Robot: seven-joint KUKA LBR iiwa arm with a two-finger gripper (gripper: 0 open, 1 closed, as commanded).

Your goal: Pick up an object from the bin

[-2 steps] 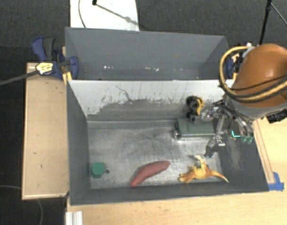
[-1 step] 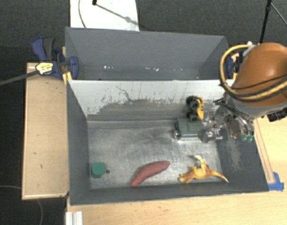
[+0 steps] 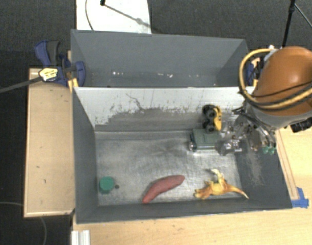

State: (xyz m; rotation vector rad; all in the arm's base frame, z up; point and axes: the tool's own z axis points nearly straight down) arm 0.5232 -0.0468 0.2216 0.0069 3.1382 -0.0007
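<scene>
We see the arm (image 3: 272, 119) come in from the right side of the bin (image 3: 84, 152). Its big round orange cover (image 3: 286, 73) sits over the bin's right wall, with yellow and black cables looped around it. Below the cover the arm bends down and to the left, into the bin. The gripper (image 3: 230, 145) is low, by the back right part of the floor. It is just beside a grey-green toy (image 3: 202, 139) shaped like a block, on that toy's right side. We cannot tell if they touch, and we cannot tell if the gripper is wide or narrow. A yellow and black toy (image 3: 212, 117) stands just behind the grey-green toy, near the back wall. Nearer the front lie a yellow toy animal (image 3: 219, 188) and a long red thing (image 3: 162, 188). A little green round thing (image 3: 106, 184) sits far off in the front left corner.
</scene>
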